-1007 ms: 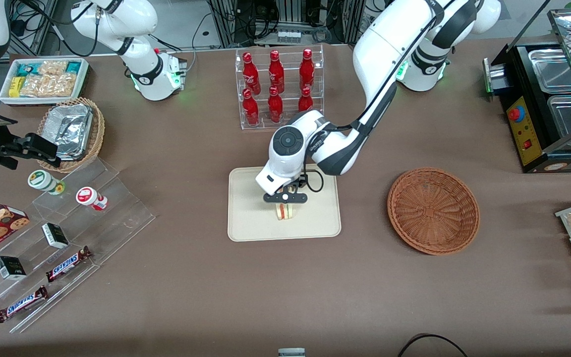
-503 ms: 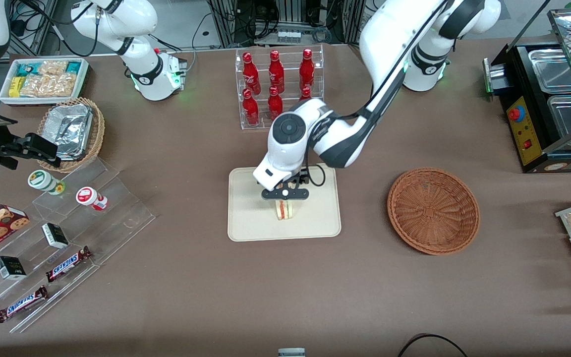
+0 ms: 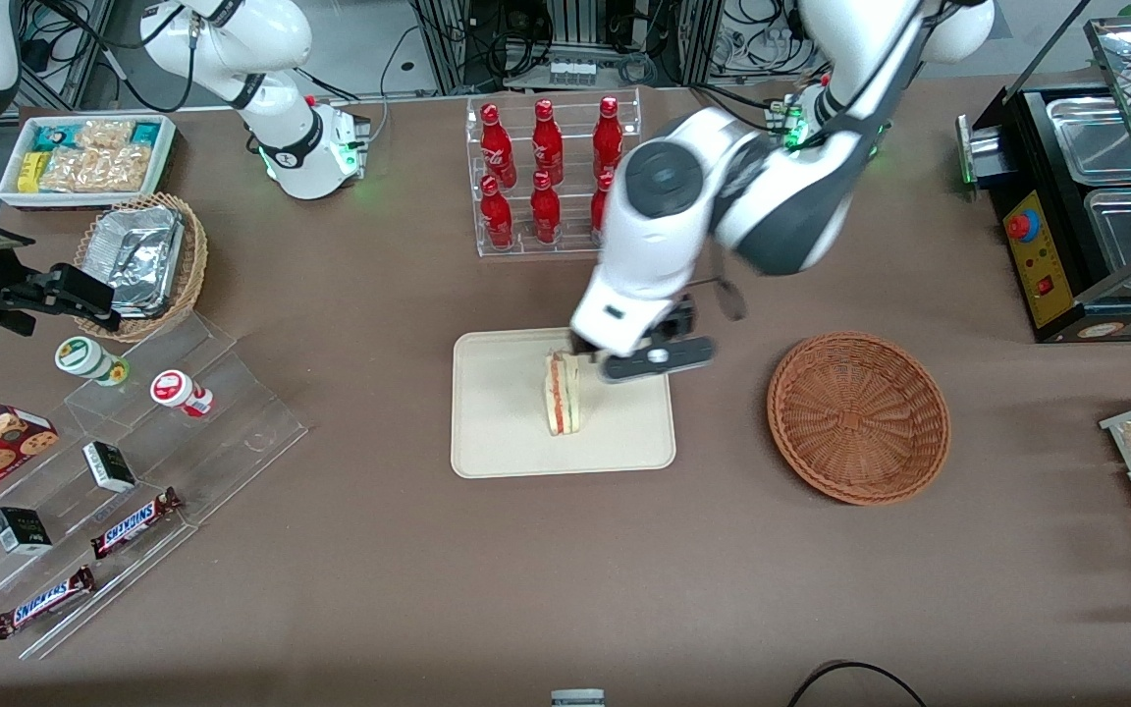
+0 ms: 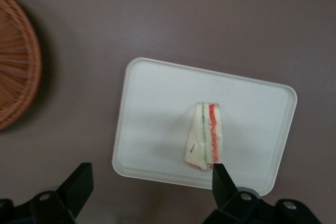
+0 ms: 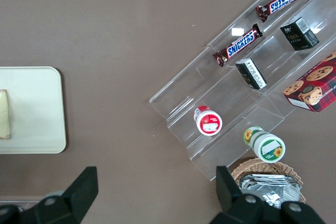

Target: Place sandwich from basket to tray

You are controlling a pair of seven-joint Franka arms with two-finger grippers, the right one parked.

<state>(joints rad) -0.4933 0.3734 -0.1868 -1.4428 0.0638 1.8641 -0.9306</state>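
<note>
You see a cream tray (image 3: 507,432) on a brown table (image 3: 565,570), and on it a sandwich (image 3: 562,395) of pale white bread with a red-orange and green stripe along its edge. Your basket (image 3: 858,416) is reddish-brown woven wicker. The gripper (image 4: 149,187) above the tray has black fingers (image 4: 80,183), spread wide; the arm (image 3: 713,211) is white and dark grey.

A brown cloth-covered table (image 3: 389,550) fills the scene. At its edge farthest from the front camera, a clear acrylic rack (image 3: 554,177) holds red bottles. A tiered acrylic display (image 3: 134,462) with snacks stands toward the parked arm's end, a black food warmer (image 3: 1076,216) toward the working arm's end.
</note>
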